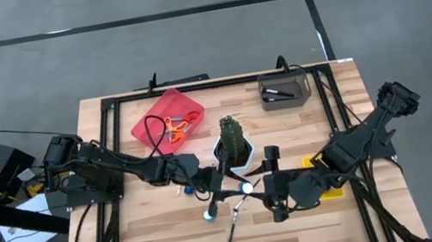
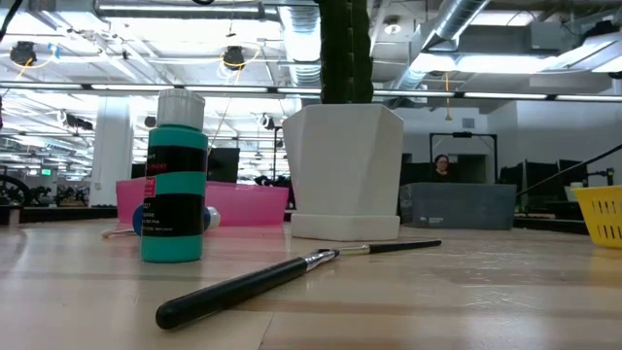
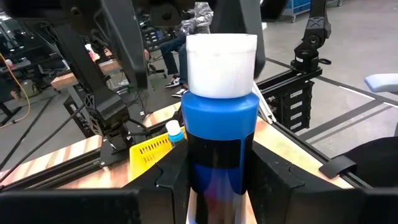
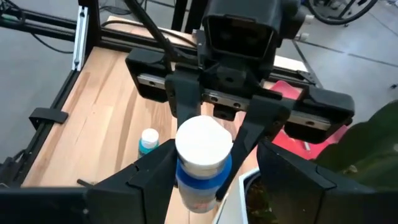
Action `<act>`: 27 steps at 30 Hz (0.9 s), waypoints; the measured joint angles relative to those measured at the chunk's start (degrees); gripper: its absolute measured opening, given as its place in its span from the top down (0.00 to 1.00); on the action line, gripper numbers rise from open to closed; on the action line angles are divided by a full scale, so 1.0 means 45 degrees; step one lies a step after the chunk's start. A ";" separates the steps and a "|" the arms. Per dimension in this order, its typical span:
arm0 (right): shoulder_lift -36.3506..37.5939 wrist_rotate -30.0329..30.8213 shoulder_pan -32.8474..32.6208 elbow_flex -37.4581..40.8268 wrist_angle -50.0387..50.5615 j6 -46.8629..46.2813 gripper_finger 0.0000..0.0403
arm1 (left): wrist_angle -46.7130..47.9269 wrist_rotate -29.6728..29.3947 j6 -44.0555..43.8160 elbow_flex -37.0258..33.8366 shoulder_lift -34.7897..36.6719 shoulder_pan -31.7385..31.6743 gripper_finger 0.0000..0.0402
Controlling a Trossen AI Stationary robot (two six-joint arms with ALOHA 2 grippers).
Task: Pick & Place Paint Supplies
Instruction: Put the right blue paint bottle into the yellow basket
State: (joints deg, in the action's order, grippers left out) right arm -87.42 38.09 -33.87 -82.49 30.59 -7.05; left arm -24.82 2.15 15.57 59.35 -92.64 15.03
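The left end effector [image 1: 229, 190] is positioned near the middle of the light wooden surface [image 1: 164, 233], just in front of the green cactus in a white pot [image 1: 233, 142], and its two dark fingers [image 3: 166, 180] are closed on the body of a blue plastic paint bottle with a white cap [image 3: 220, 118], held upright between them. The right end effector [image 1: 254, 188] faces it from the opposite side at the same bottle; in the right wrist view its dark fingers [image 4: 155, 168] stand on either side of the bottle, partly open, and contact with the bottle cannot be confirmed. A second small paint bottle, teal with a white cap [image 2: 175, 175], stands upright on the surface close to the left end effector and apart from both. A thin dark-handled paintbrush [image 2: 282, 277] lies flat on the surface in front of the pot, not touching the standing bottle. Small orange-handled scissors [image 1: 176, 125] lie inside the red plastic tray [image 1: 151, 122] at the rear left of the surface. A grey rectangular bin [image 1: 284, 90] sits at the rear right with dark items inside that cannot be identified. A yellow perforated basket [image 3: 149, 154] sits near the right arm.
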 joint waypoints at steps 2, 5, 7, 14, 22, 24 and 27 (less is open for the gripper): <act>0.0000 -0.0188 0.0073 0.0000 0.0002 0.0038 0.46 | -0.0005 -0.0003 0.0000 0.0000 0.0000 0.0000 0.71; 0.0000 -0.0177 0.0063 -0.0002 -0.0016 0.0040 0.46 | -0.0008 0.0006 0.0028 -0.0005 0.0000 0.0000 0.71; 0.0000 -0.0177 0.0042 -0.0001 -0.0058 0.0043 0.46 | -0.0010 0.0010 0.0039 -0.0010 0.0000 0.0000 0.71; 0.0000 -0.0167 0.0034 -0.0001 -0.0418 0.0588 0.46 | -0.0005 0.0044 0.0049 -0.0010 0.0000 0.0000 0.71; 0.0000 -0.0178 0.0049 0.0003 -0.0419 0.0607 0.51 | -0.0008 -0.0007 0.0049 -0.0010 0.0000 0.0000 0.71; 0.0000 -0.0254 0.0044 0.0003 -0.0419 0.0619 0.57 | -0.0012 -0.0019 0.0049 -0.0010 0.0000 0.0000 0.71; 0.0000 -0.0703 0.0068 0.0003 -0.0425 0.0676 0.67 | 0.0010 -0.0005 0.0058 -0.0015 0.0000 0.0000 0.71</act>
State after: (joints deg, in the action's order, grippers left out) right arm -87.42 34.93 -33.56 -82.48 28.68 -4.01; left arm -24.77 2.13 15.83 59.29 -92.64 15.03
